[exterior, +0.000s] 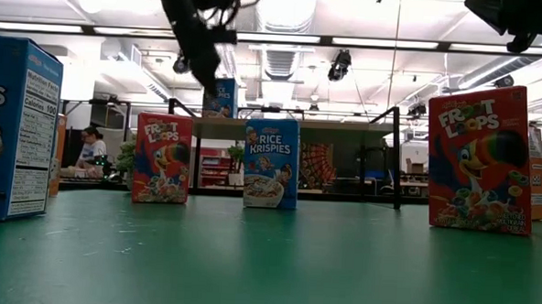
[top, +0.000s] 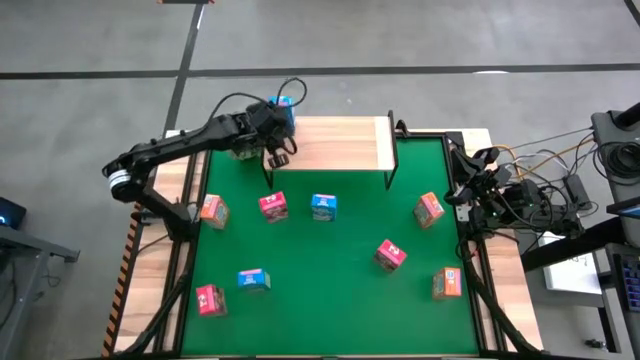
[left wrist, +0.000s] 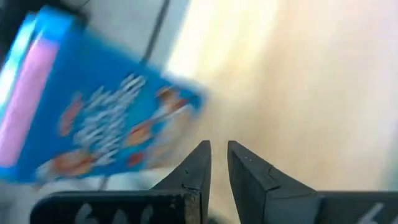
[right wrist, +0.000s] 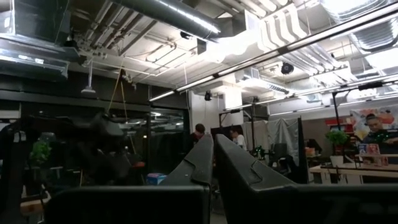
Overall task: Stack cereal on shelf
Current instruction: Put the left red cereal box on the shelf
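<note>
The green mat-covered table (top: 330, 300) fills the middle of the high view, with the light wooden shelf (top: 335, 143) along its far edge. The left arm reaches over the shelf's left end, and the left gripper (top: 279, 157) hangs at the shelf's front edge; the left wrist view shows its fingers (left wrist: 198, 163) nearly together with only a thin gap and nothing between them. Just behind it a blue cereal box (top: 285, 104) sits at the shelf's back left corner, seen blurred and tilted in the left wrist view (left wrist: 99, 118). The right arm is folded back off the table's right edge, its gripper (top: 462, 186) near the shelf's right end; the right wrist view shows the fingers (right wrist: 199, 163) pressed closed, empty, pointing into the room.

Eight more boxes are scattered over the mat in the high view. Only the low view makes their print readable: a Froot Loops box (exterior: 163, 157), a Rice Krispies box (exterior: 271, 162), a larger-looking Froot Loops box (exterior: 478, 159) at right. A person (exterior: 91, 149) sits far behind.
</note>
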`<state>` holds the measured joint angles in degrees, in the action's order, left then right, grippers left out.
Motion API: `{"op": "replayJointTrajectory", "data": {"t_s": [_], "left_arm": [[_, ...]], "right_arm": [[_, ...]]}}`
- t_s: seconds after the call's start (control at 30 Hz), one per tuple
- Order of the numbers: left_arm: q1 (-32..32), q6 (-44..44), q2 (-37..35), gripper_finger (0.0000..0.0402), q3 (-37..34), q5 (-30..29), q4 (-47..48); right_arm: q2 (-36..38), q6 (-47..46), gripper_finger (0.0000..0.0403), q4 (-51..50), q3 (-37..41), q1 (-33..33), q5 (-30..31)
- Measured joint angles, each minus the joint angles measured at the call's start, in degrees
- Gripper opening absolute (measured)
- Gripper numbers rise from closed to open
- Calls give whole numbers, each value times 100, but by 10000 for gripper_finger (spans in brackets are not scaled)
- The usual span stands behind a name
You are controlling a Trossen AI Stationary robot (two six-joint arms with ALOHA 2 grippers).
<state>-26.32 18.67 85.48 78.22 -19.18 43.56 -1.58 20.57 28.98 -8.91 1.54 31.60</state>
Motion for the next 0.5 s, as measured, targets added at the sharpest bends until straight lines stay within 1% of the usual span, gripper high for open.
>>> {"op": "replayJointTrajectory", "data": {"t_s": [0.13, 0.2, 0.37, 0.4, 0.5], "left_arm": [[506, -140, -298, 37, -62, 1196, -252], [812, -132, -475, 37, -217, 1511, -527], [1513, -174, -1030, 37, -951, 1567, -1386], [1629, -206, -1159, 37, -1120, 1565, -1574], [1912, -325, -1524, 37, -1612, 1562, -2182]], "right_arm": [[-32, -68, 9, -44, 0, -2, -95], [-109, -232, 9, -49, 0, -2, -332], [-504, -853, 9, 11, 0, -2, -1162], [-612, -987, 9, 27, 0, -2, -1252], [-986, -1396, 9, 101, 2, -4, -1269]]}}
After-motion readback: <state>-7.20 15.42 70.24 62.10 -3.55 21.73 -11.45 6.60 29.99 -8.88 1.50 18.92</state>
